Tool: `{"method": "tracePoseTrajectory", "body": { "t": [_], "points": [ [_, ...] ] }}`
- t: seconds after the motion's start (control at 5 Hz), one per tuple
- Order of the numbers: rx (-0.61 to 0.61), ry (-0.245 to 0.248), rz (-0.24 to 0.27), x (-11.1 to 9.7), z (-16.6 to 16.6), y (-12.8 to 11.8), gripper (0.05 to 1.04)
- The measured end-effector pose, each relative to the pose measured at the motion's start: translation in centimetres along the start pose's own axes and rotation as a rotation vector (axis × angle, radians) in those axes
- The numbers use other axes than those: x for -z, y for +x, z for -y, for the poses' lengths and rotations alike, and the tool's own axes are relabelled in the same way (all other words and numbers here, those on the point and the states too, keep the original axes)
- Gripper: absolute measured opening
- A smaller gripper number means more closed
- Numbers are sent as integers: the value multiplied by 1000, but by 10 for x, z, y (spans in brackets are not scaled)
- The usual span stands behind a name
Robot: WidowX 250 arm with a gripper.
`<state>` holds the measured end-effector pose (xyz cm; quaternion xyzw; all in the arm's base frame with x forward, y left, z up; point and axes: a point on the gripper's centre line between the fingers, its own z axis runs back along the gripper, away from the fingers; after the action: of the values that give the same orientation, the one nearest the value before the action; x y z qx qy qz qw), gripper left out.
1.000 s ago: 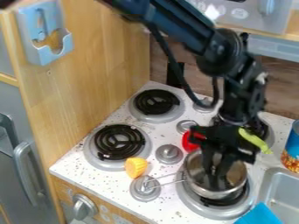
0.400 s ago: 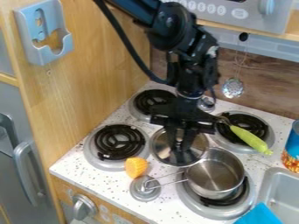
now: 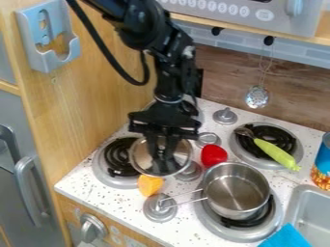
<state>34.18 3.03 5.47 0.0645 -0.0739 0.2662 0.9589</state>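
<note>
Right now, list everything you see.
Lid: one, silver, in gripper
Burners: four, black, stovetop
Pot: one, silver, right front burner
Rounded thing: one, red, behind pot
Fluted thing: one, orange, left of pot
Utensil: one, green handle, right rear burner
Discs: four, silver, stovetop
Dial: one, grey, lower left
Sink: one, grey, lower right
Flat piece: one, blue, by sink
Can: one, blue, right edge
Skimmer: one, silver, back wall
Holder: one, blue, upper left
Panel: one, grey, top
Handle: one, grey, far left
Arm: one, black, top left
Gripper: one, black, at lid
</note>
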Motion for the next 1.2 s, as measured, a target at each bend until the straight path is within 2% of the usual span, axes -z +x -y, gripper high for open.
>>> {"method": "tracePoseTrajectory", "body": {
  "t": [0.2, 0.6, 1.0, 1.2],
  "points": [
    [-40, 12, -27, 4, -25, 8, 319],
    [-110, 7, -4, 6, -66, 39, 320],
    [-102, 16, -24, 39, -65, 42, 319],
    [-94, 19, -19, 51, -62, 43, 320]
  ]
}}
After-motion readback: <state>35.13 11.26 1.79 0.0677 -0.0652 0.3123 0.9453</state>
